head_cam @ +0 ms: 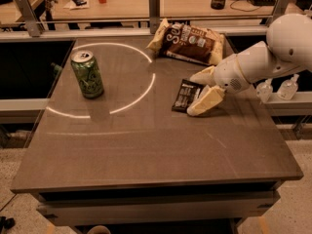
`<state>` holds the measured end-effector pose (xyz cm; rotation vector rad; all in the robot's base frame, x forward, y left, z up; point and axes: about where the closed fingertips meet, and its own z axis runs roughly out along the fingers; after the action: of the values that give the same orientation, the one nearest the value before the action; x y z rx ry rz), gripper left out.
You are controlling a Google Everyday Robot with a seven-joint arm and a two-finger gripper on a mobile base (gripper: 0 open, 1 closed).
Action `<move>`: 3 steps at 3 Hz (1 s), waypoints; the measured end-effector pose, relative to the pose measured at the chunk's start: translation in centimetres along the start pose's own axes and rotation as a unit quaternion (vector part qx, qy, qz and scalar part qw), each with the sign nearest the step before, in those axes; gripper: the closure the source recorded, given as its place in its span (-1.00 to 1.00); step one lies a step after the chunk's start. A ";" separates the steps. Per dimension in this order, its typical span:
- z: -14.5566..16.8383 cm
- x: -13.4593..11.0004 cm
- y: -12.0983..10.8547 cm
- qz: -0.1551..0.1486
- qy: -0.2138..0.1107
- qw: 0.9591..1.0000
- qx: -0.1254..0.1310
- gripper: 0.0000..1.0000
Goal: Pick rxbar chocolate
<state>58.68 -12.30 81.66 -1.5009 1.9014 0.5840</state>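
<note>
The rxbar chocolate [185, 95] is a small flat dark bar with white text, lying on the brown table [146, 150] right of centre. My gripper [200, 94] comes in from the right on a white arm. Its two cream fingers are closing, one at the bar's far right corner [202, 75] and one along its near right edge [204, 103]. The fingers straddle the bar's right end and cover part of it. The bar lies flat on the table.
A green can [87, 74] stands upright at the left of the table. A crinkled brown-and-yellow snack bag [187, 44] lies at the back, just behind the bar. Two small clear bottles [278, 89] stand on a ledge at the right.
</note>
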 end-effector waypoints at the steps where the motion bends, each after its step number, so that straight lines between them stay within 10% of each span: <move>1: -0.3 -0.3 0.0 0.000 0.000 1.000 0.000 1.00; 3: -0.4 -0.4 0.0 0.000 0.000 1.000 0.000 1.00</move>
<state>58.69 -12.31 82.27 -1.5008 1.9016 0.5833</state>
